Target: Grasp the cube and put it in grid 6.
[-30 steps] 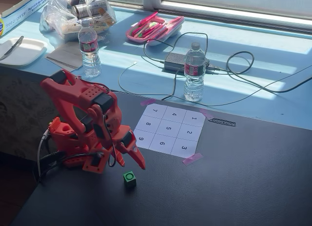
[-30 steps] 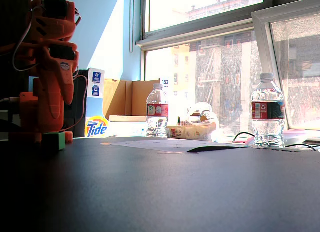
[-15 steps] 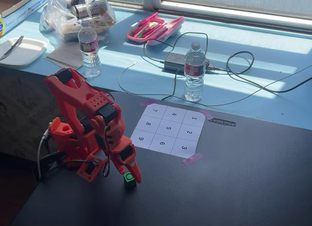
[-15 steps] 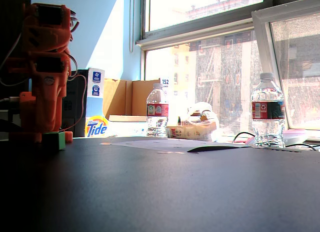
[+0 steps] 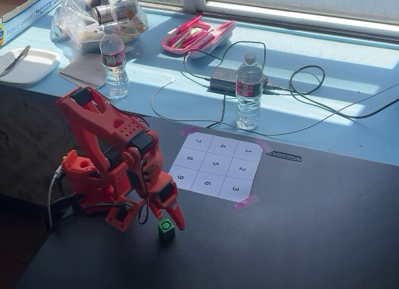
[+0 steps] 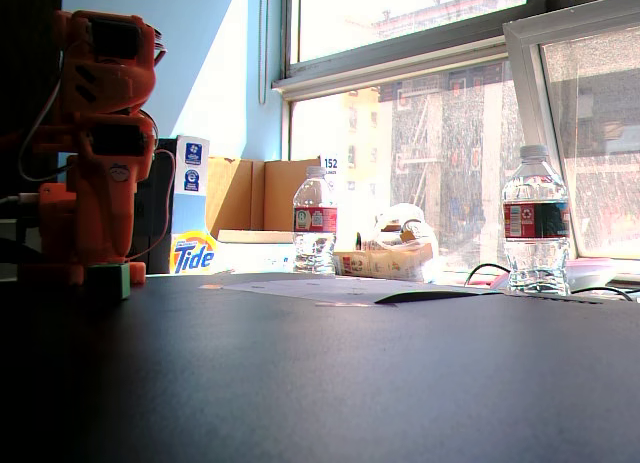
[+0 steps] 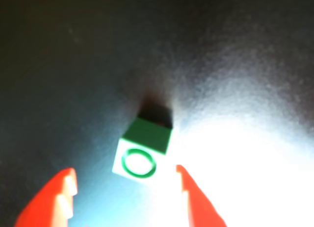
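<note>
Gripper [image 7: 125,188] spread wide above the cube [image 7: 143,150], nothing grasped.
We straddle the cube so both fingers can close on it; grid 6 [image 5: 207,183] lies far right.

green cube [image 7: 143,148] on dark table [image 7: 73,65], between spread red gripper [image 7: 128,190] fingertips, untouched

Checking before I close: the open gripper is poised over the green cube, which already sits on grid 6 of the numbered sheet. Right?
Not quite. In a fixed view the green cube sits on the dark table, off the numbered sheet; grid 6 is empty. The rest holds: the wrist view shows the gripper open, its fingertips either side of the cube.
</note>
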Available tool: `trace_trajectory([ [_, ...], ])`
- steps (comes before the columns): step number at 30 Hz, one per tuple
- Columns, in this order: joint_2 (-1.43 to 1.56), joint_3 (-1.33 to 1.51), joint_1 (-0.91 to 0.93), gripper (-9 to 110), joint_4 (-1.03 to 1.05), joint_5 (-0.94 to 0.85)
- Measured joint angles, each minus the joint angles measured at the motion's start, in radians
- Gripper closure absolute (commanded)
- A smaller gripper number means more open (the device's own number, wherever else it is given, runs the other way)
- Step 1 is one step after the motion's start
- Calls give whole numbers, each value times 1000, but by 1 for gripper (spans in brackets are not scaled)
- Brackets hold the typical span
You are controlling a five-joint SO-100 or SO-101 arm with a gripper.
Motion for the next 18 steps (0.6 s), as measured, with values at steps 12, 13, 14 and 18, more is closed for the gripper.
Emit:
trace_trajectory([
  [12, -6, 57, 81, 101, -77, -55],
  [13, -6, 57, 86, 101, -77, -57],
  [14, -6, 57, 86, 101, -77, -61],
  [18, -6, 60, 86, 101, -78, -63],
])
